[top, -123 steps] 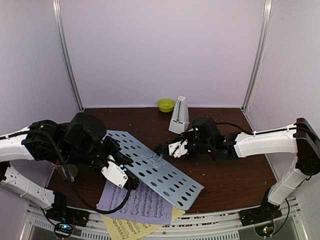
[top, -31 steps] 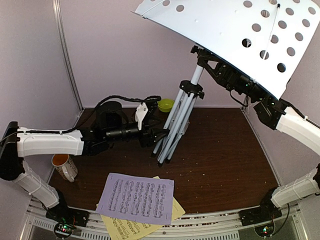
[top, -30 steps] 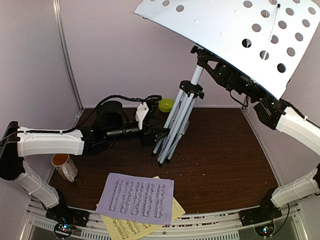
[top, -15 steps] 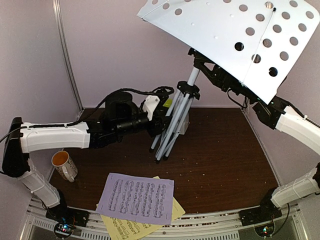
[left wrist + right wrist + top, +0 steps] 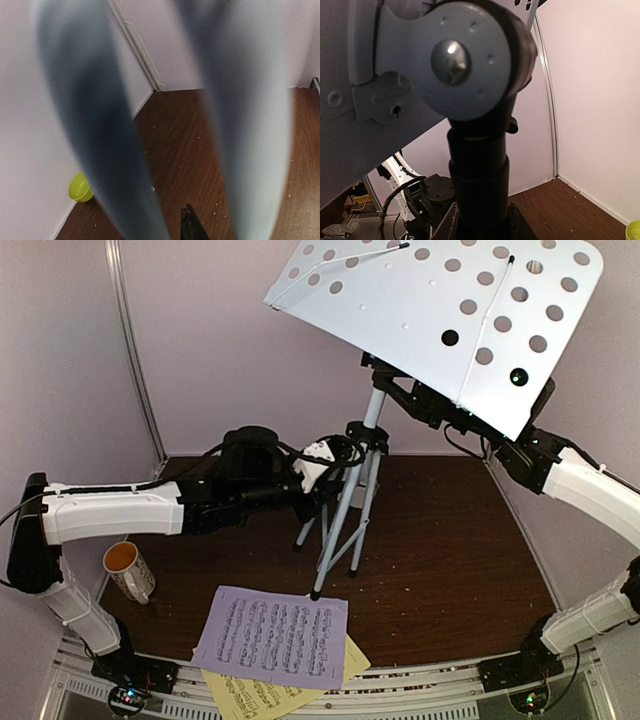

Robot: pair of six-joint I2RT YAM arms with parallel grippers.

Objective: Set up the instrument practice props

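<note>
Music stand [image 5: 440,320] rises mid-table on its tripod [image 5: 345,515]. Right gripper [image 5: 385,380] clamps its black neck. Left gripper [image 5: 340,455] reaches the legs, finger state unclear. Sheet-music pages [image 5: 275,635] lie near.

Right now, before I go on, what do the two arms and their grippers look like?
Both match: the left arm and right arm have glossy white shells between bulky black joints, with loose black cables alongside. The left gripper is black with a white block; the right gripper looks all black. Small coloured lights glow at the arm bases.
</note>
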